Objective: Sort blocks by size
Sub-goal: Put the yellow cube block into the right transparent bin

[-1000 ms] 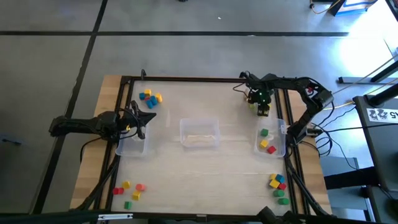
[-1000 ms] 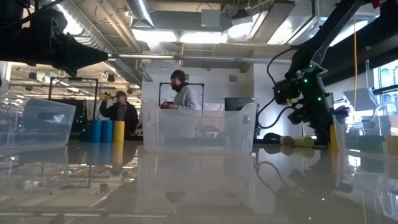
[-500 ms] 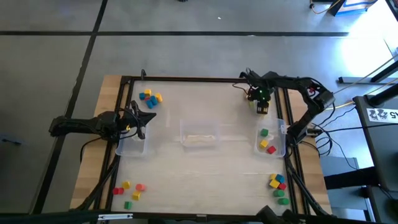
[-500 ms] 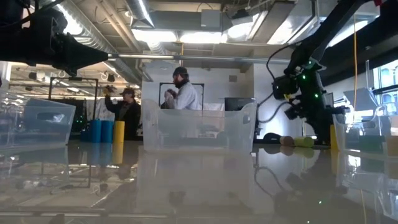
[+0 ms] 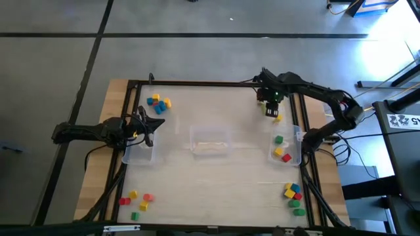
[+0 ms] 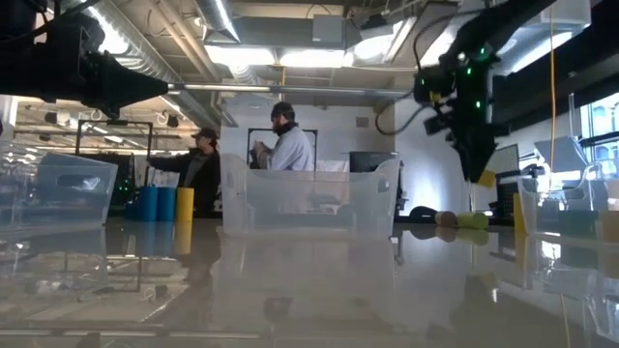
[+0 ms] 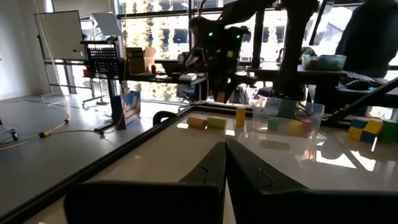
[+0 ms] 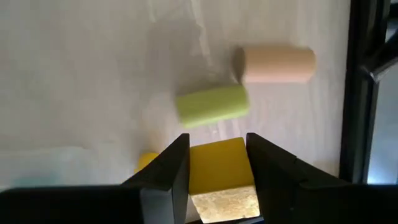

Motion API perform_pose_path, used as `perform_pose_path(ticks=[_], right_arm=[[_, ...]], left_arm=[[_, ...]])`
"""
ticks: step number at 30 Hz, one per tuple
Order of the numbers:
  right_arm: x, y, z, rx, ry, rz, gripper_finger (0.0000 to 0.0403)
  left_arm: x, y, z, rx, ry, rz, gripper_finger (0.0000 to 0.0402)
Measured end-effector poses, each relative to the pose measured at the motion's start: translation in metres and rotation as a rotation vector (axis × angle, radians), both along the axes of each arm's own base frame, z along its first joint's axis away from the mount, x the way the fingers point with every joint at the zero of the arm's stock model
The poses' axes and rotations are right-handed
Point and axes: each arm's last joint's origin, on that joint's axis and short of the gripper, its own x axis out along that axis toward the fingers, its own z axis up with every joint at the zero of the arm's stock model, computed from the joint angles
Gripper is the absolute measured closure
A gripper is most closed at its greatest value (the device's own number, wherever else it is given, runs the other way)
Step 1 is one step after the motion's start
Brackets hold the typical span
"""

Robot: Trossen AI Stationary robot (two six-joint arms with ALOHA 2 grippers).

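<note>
My right gripper (image 8: 217, 155) hangs over the table's far right corner, shut on a yellow block (image 8: 219, 160). The low view shows that block (image 6: 486, 179) high above the table. Below it a green cylinder (image 8: 211, 104) and a tan cylinder (image 8: 278, 64) lie on their sides on the table, with another yellow piece (image 8: 146, 162) beside them. My left gripper (image 5: 157, 123) waits shut at the table's left, level, by the left clear bin (image 5: 139, 152). My right gripper pinches the yellow block by two opposite sides (image 8: 194, 163) between its two fingers (image 8: 171, 168). The fingers come from above and point down. The block is lifted clear of the table, and its top face shows between the fingers.
A clear bin (image 5: 210, 140) stands at the table's middle. The right bin (image 5: 287, 147) holds green, red and yellow blocks. Loose block groups lie at the far left (image 5: 158, 103), near left (image 5: 136, 200) and near right (image 5: 293, 196). A black frame (image 5: 197, 82) edges the table.
My right gripper has risen from the table surface, carrying the yellow block up clear of it. The green and tan cylinders have stayed where they lay.
</note>
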Motion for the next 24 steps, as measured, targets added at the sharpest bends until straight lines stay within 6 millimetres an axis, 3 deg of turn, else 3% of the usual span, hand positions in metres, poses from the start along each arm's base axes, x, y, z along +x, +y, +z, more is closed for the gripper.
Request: perform_pose_path(ticks=[13, 24], right_arm=[[0.001, 0.09, 0.045, 0.031, -0.115, -0.038, 0.0265], [0.002, 0.151, 0.052, 0.09, -0.126, -0.055, 0.0265]], left_arm=[[0.0, 0.0, 0.0, -0.016, -0.007, -0.001, 0.0396], [0.0, 0.0, 0.0, 0.001, 0.0, 0.0, 0.0396]])
